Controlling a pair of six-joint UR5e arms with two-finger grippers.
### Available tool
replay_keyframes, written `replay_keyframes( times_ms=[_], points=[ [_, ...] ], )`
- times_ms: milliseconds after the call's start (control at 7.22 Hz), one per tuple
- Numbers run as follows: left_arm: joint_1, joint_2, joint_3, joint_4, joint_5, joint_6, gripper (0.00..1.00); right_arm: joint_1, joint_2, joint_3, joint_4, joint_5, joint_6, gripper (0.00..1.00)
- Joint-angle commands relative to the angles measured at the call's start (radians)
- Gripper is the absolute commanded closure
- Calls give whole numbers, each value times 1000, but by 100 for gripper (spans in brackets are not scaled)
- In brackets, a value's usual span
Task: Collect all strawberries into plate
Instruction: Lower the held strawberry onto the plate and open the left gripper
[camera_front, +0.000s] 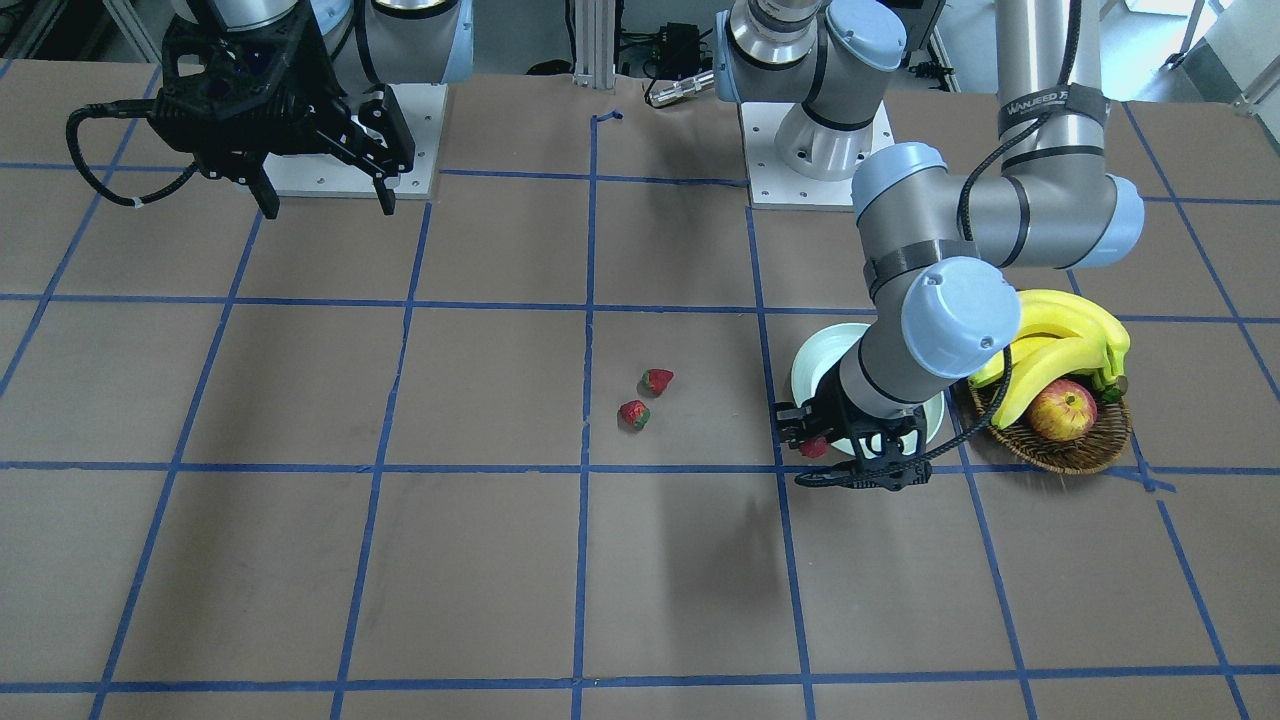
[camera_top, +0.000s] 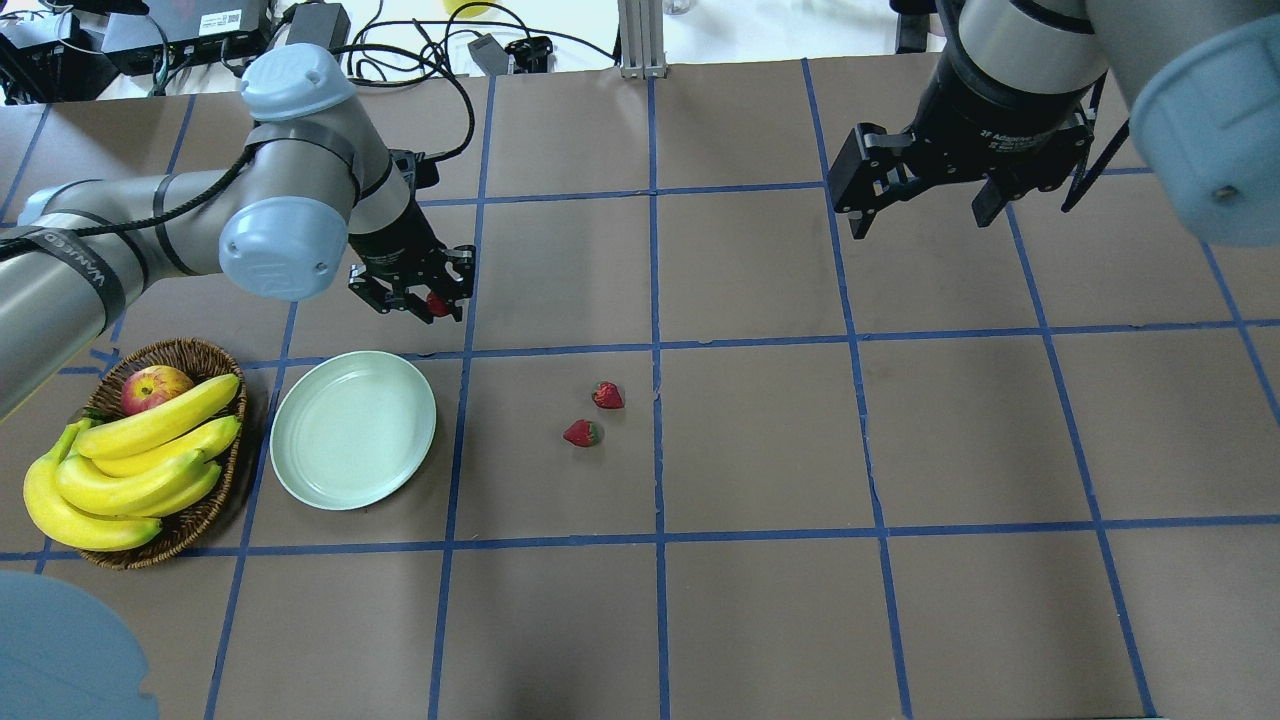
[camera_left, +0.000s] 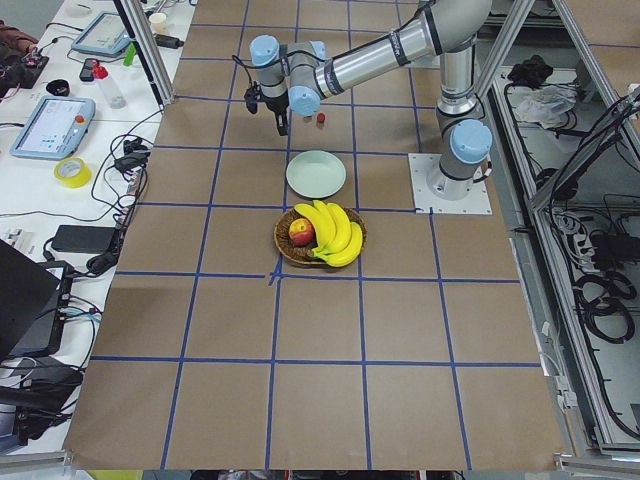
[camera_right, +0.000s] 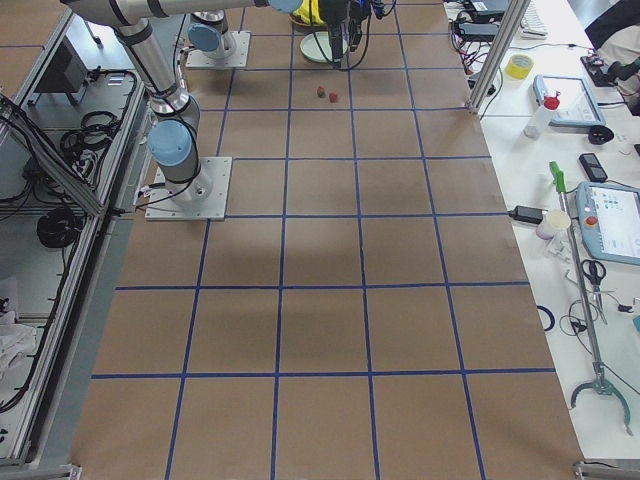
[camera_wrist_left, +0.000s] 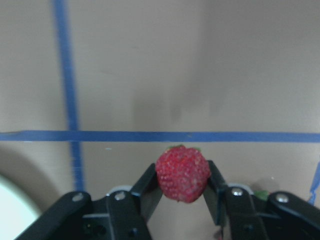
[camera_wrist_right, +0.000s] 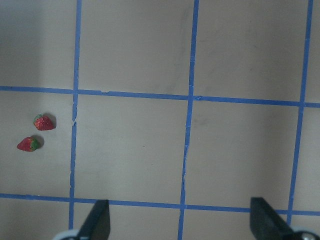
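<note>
My left gripper (camera_top: 432, 303) is shut on a strawberry (camera_wrist_left: 182, 173) and holds it in the air beside the far edge of the pale mint plate (camera_top: 353, 428). The held berry also shows in the front view (camera_front: 813, 447). The plate holds nothing. Two more strawberries (camera_top: 607, 395) (camera_top: 582, 433) lie side by side on the table to the right of the plate. They also show in the right wrist view (camera_wrist_right: 44, 122) (camera_wrist_right: 29, 144). My right gripper (camera_top: 925, 205) is open and empty, high over the far right of the table.
A brown wicker basket (camera_top: 205, 515) with bananas (camera_top: 130, 465) and a red-yellow apple (camera_top: 153, 387) stands right beside the plate on its left. Blue tape lines grid the brown table. The arm bases (camera_front: 815, 160) stand at the robot's edge.
</note>
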Motion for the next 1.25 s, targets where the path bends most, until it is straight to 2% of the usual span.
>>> replay_keyframes(
  times_ms=[0,277,554,692,831,1108],
  points=[
    [96,13,-66,-15,100,116,100,0,0,0,0,1,-1,0],
    [186,12,-183,-15,121,175,100,0,0,-1,0,4,-1,0],
    [187,10,-195,-4,119,180,100,2,0,0,0,4,-1,0],
    [187,7,-196,-4,116,178,6,2,0,0,0,4,-1,0],
    [187,13,-183,-6,110,174,0,2,0,0,0,3,-1,0],
    [172,21,-112,-19,101,169,0,2,0,-1,0,12,-1,0]
  ],
)
